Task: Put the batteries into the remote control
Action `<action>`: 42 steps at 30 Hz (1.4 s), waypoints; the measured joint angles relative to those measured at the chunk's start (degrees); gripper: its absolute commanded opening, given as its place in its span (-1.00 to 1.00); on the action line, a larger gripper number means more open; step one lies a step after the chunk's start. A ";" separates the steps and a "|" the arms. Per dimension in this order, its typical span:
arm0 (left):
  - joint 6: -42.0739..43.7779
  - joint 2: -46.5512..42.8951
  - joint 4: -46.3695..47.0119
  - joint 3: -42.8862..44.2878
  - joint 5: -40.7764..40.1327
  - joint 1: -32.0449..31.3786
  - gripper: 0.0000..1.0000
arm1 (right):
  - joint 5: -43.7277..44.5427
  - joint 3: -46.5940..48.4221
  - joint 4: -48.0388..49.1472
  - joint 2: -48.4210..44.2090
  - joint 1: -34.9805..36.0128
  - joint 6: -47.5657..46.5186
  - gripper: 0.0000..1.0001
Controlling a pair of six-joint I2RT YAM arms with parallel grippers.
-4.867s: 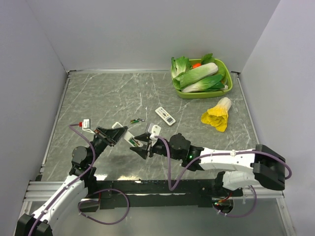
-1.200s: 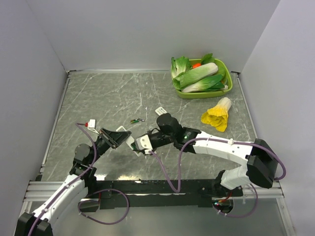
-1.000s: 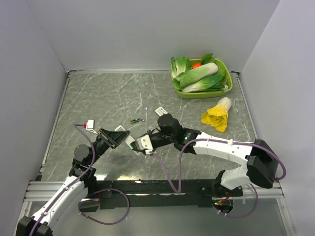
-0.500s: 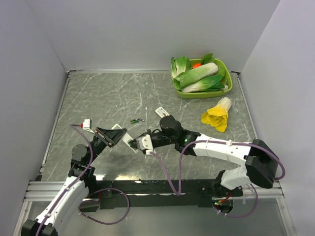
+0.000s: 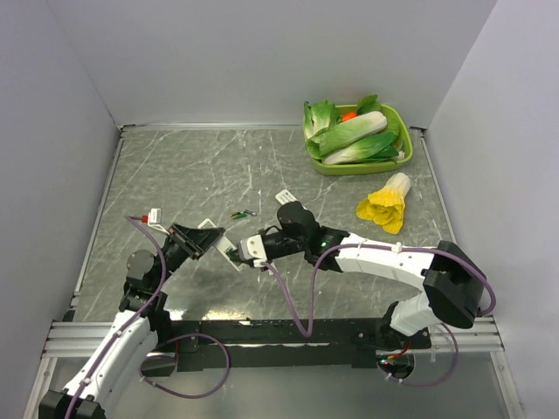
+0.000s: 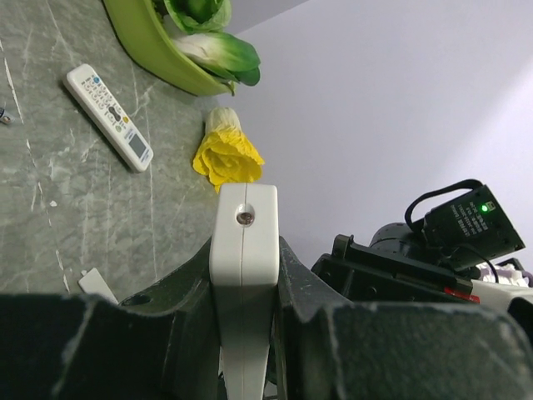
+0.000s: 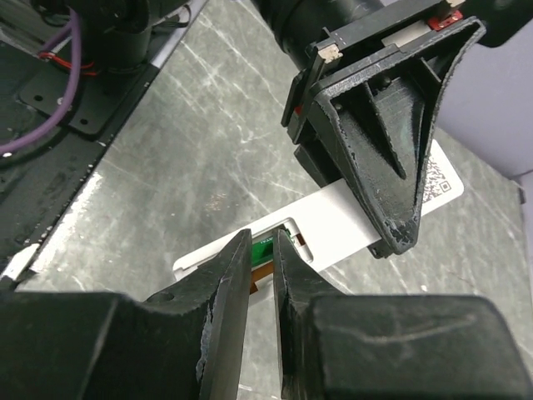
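The right gripper has its two fingers drawn almost together, pinching a green battery in the narrow gap between them. It holds that battery at the open recess in the back of the remote control, near the remote's end; whether the battery is seated in the recess cannot be told. The white remote control is raised off the table and clamped across its thickness by the left gripper, whose black fingers close against its front and back faces. In the left wrist view the remote shows end-on, upright between those fingers. From above, the two grippers meet just in front of the left arm, the right gripper touching the remote that sticks out of the left gripper. More batteries lie on the table just beyond them, apart from both. A small flat white piece lies on the table near the left gripper. Farther out, a wider remote with coloured buttons lies flat, partly hidden by the right arm in the overhead view. Beyond it a yellow-leafed vegetable lies on the table, and a green bowl of leafy greens sits in the far right corner.
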 measured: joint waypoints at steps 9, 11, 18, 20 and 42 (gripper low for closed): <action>2.91 0.00 0.81 0.26 2.10 -0.02 -0.96 | -1.40 0.74 0.39 1.29 0.33 7.45 -0.60; 3.82 -0.48 0.74 0.26 2.16 -0.02 -0.96 | -1.25 0.74 0.90 1.40 0.33 9.35 -0.60; 6.91 -2.84 -1.53 1.55 2.14 -0.07 -0.96 | -0.61 0.63 1.18 0.02 0.66 15.56 -0.59; 7.72 -3.50 -1.55 1.95 2.19 -0.13 -0.96 | 0.07 0.66 0.15 -0.98 1.22 16.55 -0.55; 14.82 -6.19 -7.72 3.65 -1.36 -0.61 -0.94 | 38.16 -1.29 0.52 -10.45 13.77 28.92 -0.04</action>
